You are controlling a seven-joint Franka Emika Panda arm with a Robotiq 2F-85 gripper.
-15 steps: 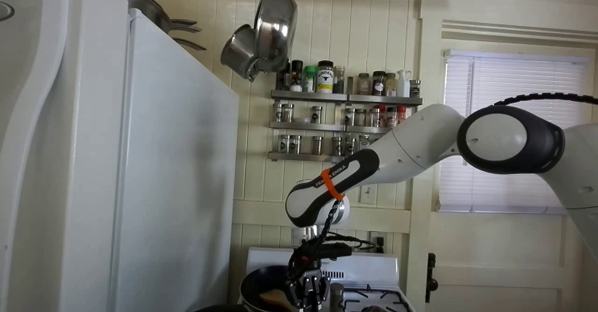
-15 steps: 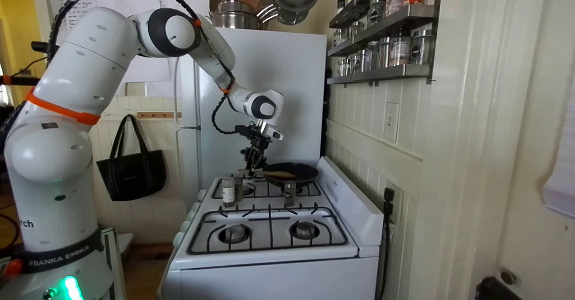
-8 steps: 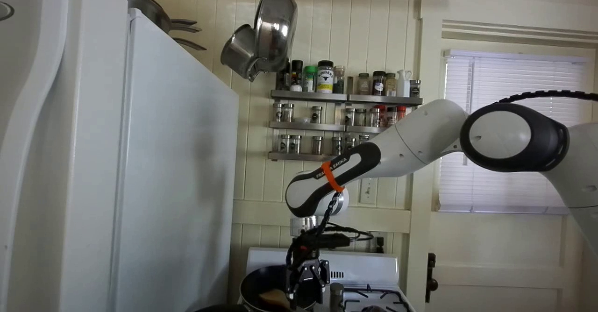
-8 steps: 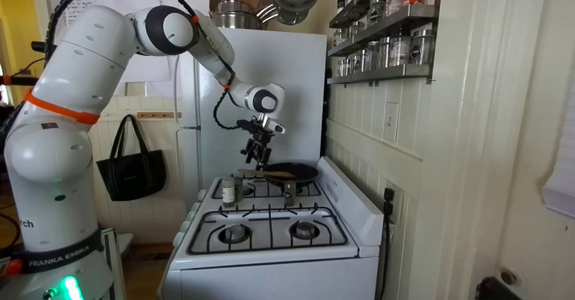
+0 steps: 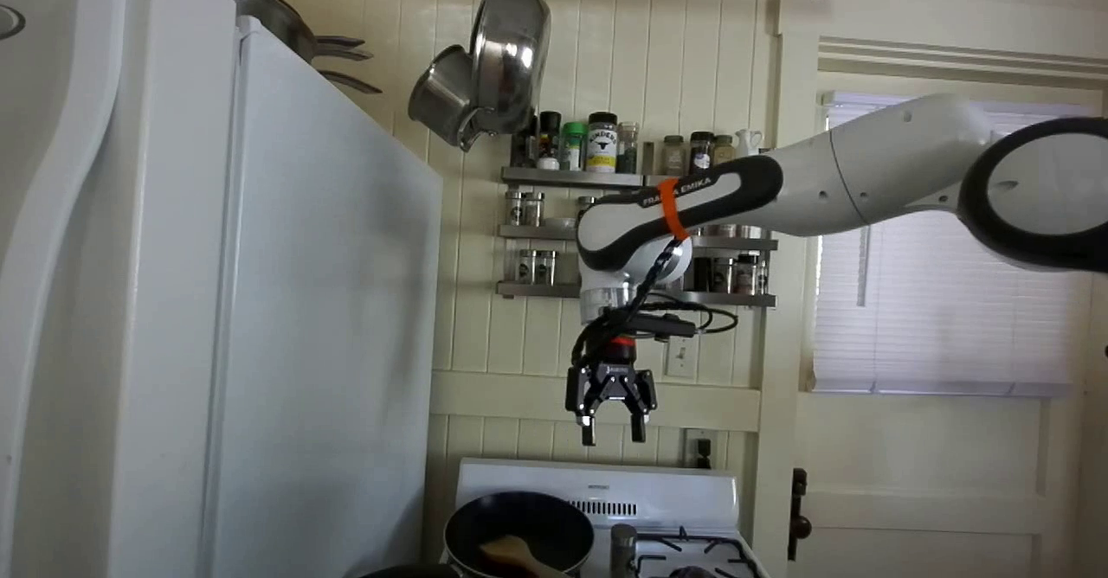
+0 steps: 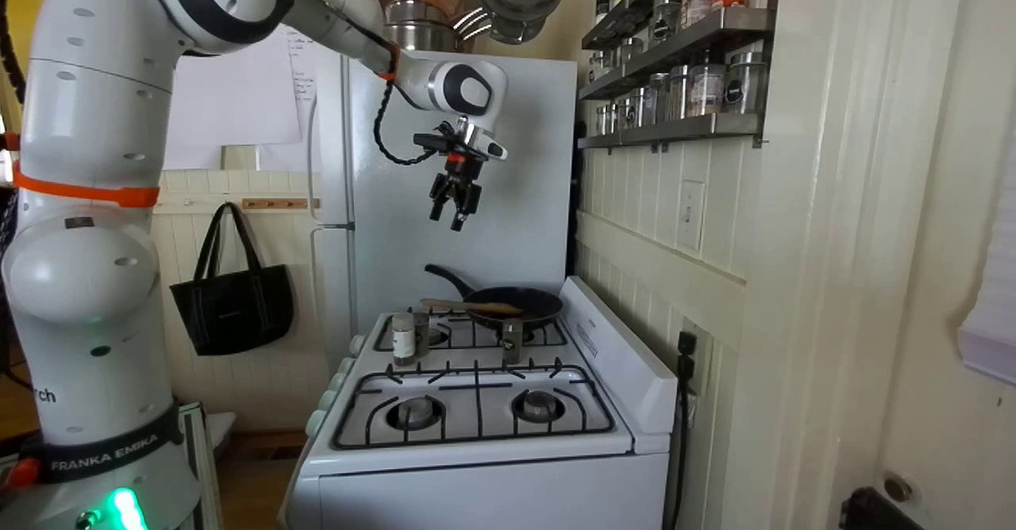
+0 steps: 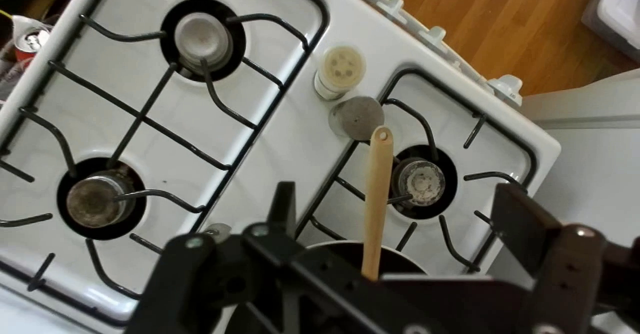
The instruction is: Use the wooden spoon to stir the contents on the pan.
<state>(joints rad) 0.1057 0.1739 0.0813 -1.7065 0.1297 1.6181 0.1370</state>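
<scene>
Stove (image 6: 476, 490): is standing in the foreground of an exterior view.
Shakers (image 6: 403, 339): are standing on it, two side by side.
Pan (image 5: 519, 513): is sitting on the stove's far end.
Spoon (image 7: 377, 199): is resting its bowl in the pan, its handle sticking out past the rim.
Gripper (image 6: 446, 220): is hanging well above the stove and spoon, fingers standing apart.
Fridge (image 6: 508, 165): is standing behind them.

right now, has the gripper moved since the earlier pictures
Yes, up: in an exterior view the gripper now shows above the stove's back panel; earlier it overlapped that panel.
</scene>
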